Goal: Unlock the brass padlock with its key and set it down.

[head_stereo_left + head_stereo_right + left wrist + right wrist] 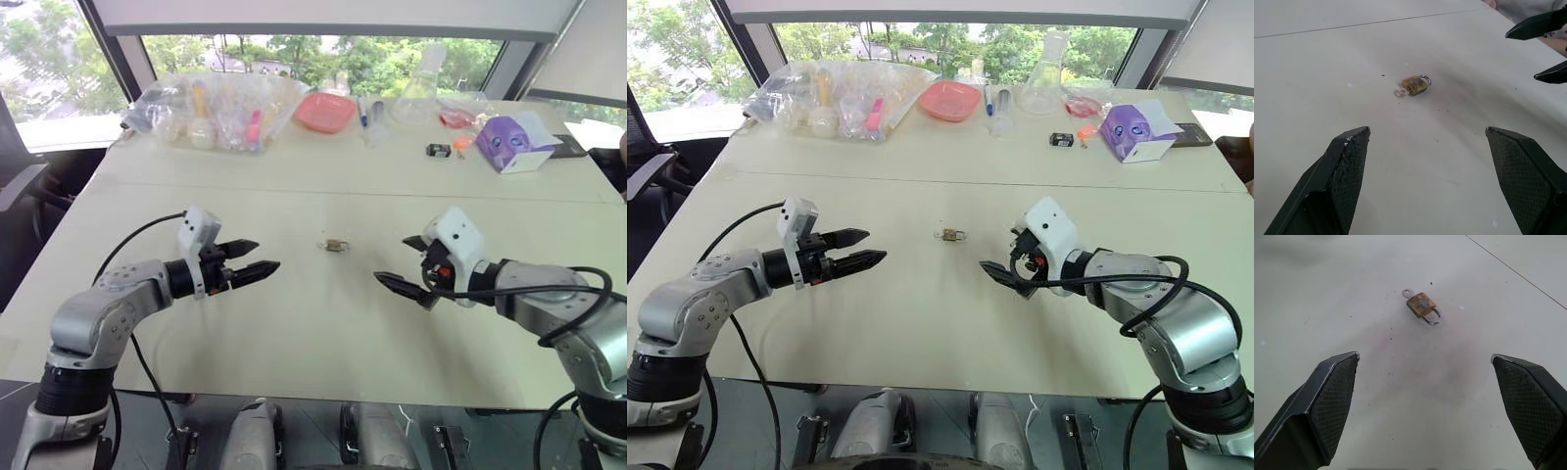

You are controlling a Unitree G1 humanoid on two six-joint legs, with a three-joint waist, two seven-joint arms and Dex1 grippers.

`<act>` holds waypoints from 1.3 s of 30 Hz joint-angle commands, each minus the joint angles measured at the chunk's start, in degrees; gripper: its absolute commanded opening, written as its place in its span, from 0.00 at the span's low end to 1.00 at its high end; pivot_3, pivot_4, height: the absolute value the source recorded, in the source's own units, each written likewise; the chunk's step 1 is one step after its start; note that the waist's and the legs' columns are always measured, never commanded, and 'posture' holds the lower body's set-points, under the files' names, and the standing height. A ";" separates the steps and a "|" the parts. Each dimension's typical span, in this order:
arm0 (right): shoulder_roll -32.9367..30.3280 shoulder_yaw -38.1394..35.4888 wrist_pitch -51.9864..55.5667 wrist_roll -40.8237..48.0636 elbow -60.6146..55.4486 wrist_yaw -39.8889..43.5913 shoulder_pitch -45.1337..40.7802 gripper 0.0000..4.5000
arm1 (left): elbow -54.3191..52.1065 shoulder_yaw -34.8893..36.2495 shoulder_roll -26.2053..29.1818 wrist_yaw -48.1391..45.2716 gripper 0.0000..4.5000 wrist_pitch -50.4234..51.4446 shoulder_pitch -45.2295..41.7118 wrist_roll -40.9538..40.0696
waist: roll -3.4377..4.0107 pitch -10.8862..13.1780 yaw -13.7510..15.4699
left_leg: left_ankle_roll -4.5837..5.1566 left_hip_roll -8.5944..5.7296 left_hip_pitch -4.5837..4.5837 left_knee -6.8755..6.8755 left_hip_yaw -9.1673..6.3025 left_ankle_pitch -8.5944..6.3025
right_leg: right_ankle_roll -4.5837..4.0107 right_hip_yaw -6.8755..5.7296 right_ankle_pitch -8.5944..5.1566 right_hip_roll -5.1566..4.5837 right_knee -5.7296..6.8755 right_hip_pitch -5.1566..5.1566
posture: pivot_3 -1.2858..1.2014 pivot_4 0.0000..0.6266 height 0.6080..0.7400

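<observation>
Left arm: reaching in from seven o'clock, elbow bent, forearm pointing toward three o'clock.
Left gripper [253,258]: hovering, fingers spread wide, holding nothing.
Right arm: reaching in from five o'clock, forearm pointing toward nine o'clock.
Right gripper [407,262]: hovering, tilting slightly downward, fingers spread wide, holding nothing.

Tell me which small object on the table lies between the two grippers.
The brass padlock, lying flat at the table's middle with its key at its base. The small black-and-white box sits far back, near the purple box.
</observation>
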 commanded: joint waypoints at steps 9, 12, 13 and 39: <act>-0.91 12.67 -9.24 -7.56 14.31 8.38 -16.19 1.00 | 9.03 -4.67 7.17 -13.65 0.87 -5.23 -9.89 4.45 | 0.02 0.01 -0.84 | -0.01 -0.01 0.02 0.03 0.03 0.01 | -0.03 0.00 0.01 0.05 0.03 -0.03 | 0.52 0.24 0.94; 0.18 20.33 -13.96 -12.12 24.11 14.31 -23.80 1.00 | 13.67 -7.80 10.75 -21.10 0.87 -7.57 -13.67 6.77 | 0.02 0.01 -1.20 | -0.01 -0.01 0.02 -0.01 0.05 0.01 | -0.03 -0.02 0.01 0.08 0.04 -0.03 | 0.52 0.24 0.94; 1.20 22.07 -15.45 -12.98 27.00 16.16 -25.58 1.00 | 14.75 -8.59 11.70 -23.16 0.87 -8.22 -14.50 7.33 | 0.02 0.01 -1.16 | -0.02 0.00 0.02 -0.03 0.08 0.02 | -0.03 -0.01 0.01 0.09 0.04 -0.07 | 0.52 0.24 0.94; 21.37 31.58 -43.28 -34.30 81.78 33.98 -41.00 0.47 | 9.38 -3.68 10.60 -17.98 0.88 -7.02 -10.13 7.95 | 0.05 0.01 -1.36 | -0.37 0.04 -0.03 0.00 0.31 0.21 | 0.02 -0.01 0.01 0.02 0.08 -0.13 | 0.52 0.24 0.94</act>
